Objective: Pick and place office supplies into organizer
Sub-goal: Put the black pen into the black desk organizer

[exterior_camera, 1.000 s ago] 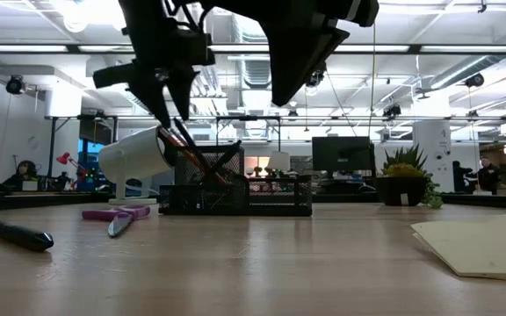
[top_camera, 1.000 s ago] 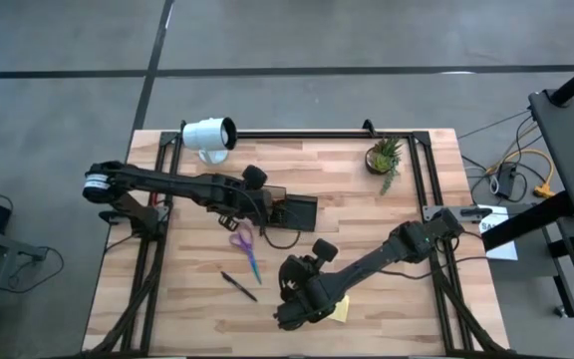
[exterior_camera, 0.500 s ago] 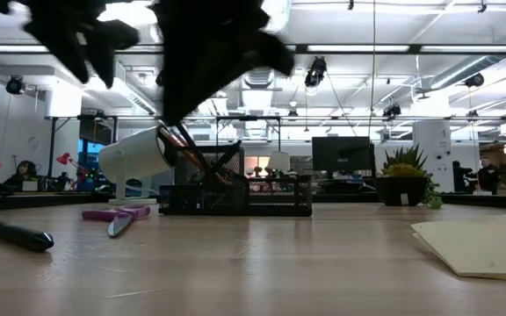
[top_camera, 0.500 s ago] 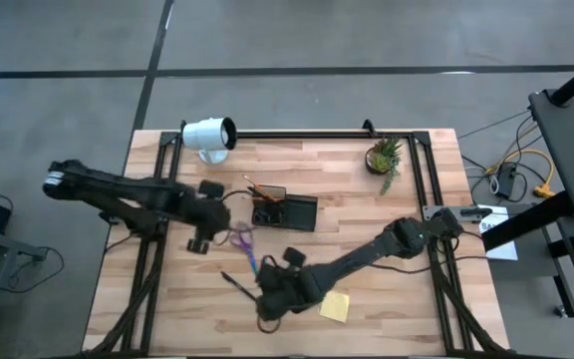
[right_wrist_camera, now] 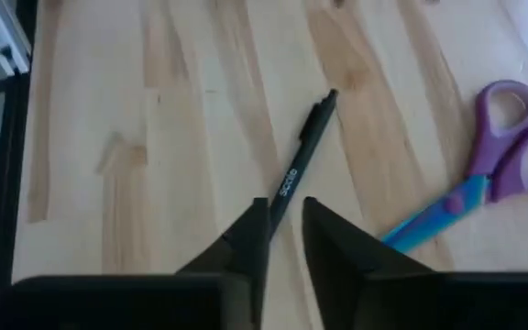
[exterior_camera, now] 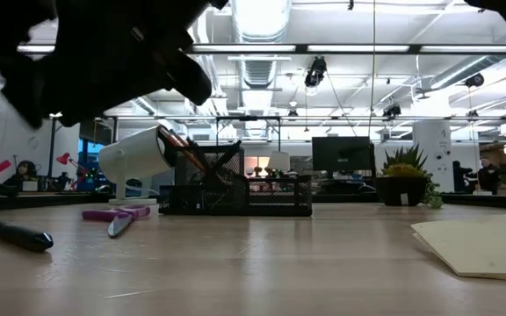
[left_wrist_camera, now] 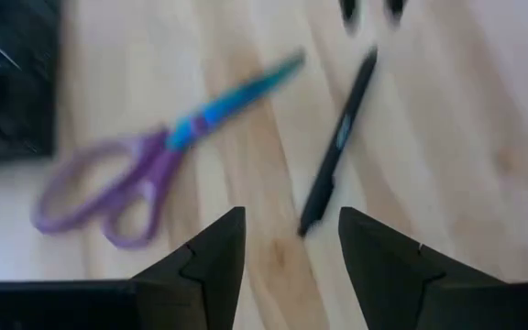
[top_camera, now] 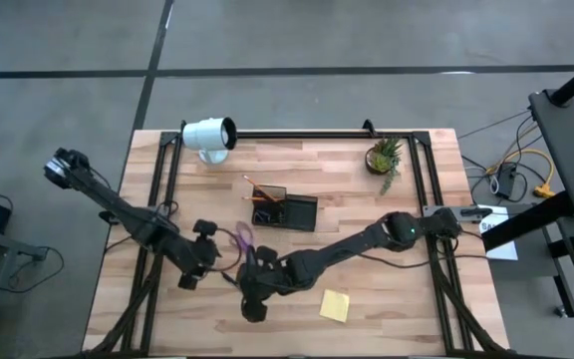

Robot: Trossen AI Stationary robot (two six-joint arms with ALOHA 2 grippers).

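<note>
Landmark is the organizer (top_camera: 284,210), a black tray near the middle of the wooden table (top_camera: 417,299), with orange pencils (top_camera: 255,189) leaning out of its taller left section.

Far left of the organizer, the left arm reaches in from the table's left edge. The left gripper (top_camera: 189,267) hangs down-left of the organizer, beside the scissors. In its wrist view the two fingers (left_wrist_camera: 211,257) stand spread apart with nothing between them, above bare wood, with the scissors (left_wrist_camera: 145,170) and the pen (left_wrist_camera: 337,142) lying just ahead.

The purple-handled scissors (top_camera: 246,245) lie flat just below the organizer's left end, handles toward it, blue blades pointing away. The black pen (top_camera: 229,280) lies a bit lower-left of the scissors, partly hidden by the arms in the high view; in the low view it lies on the table at far left (exterior_camera: 14,234).

The right arm crosses from the table's right edge. The right gripper (top_camera: 253,299) is below the organizer, near the pen. In its wrist view the fingers (right_wrist_camera: 333,247) are narrowly parted, gripping nothing, the pen (right_wrist_camera: 299,165) just ahead of the gap, the scissors (right_wrist_camera: 484,188) to one side.

The yellow sticky-note pad (top_camera: 334,305) lies flat well below-right of the organizer. A white lamp (top_camera: 208,135) sits up-left of the organizer, and a potted plant (top_camera: 384,157) up-right.
</note>
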